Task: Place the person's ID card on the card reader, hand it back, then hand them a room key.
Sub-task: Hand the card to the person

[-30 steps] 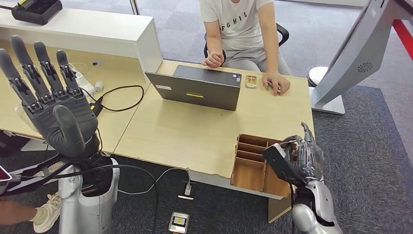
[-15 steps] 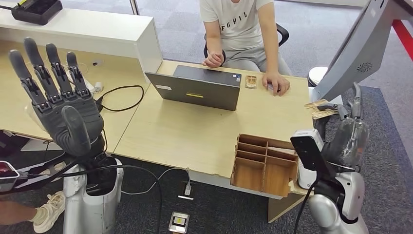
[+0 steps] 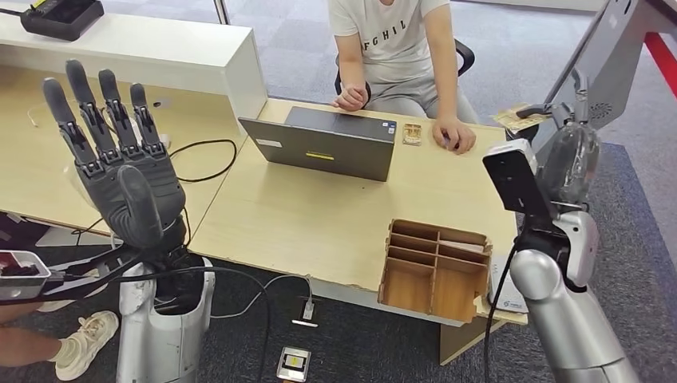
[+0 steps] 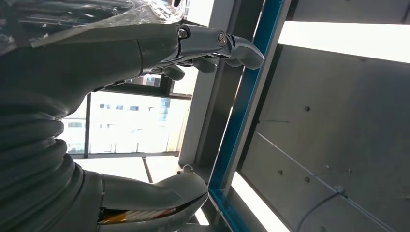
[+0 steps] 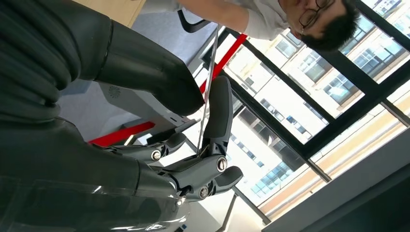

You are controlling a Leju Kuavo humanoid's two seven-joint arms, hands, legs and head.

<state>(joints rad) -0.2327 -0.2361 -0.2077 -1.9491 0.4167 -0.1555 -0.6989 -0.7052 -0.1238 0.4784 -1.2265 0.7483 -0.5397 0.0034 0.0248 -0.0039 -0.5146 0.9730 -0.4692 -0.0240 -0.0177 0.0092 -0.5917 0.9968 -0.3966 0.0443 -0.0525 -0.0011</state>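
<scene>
Right hand [image 3: 568,136] pinching raised key card [image 3: 515,116]

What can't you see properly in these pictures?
- Card in the right hand: head view too small to read; right wrist view shows it edge-on.
- Laptop screen: faces away.
- Organizer slots: walls hide their bottoms.
- Person's face: cut off by the head view's edge.

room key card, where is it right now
In the head view the room key card is pinched in the raised right hand, off the right side of the desk, right of the person's hand on the desk.
</scene>
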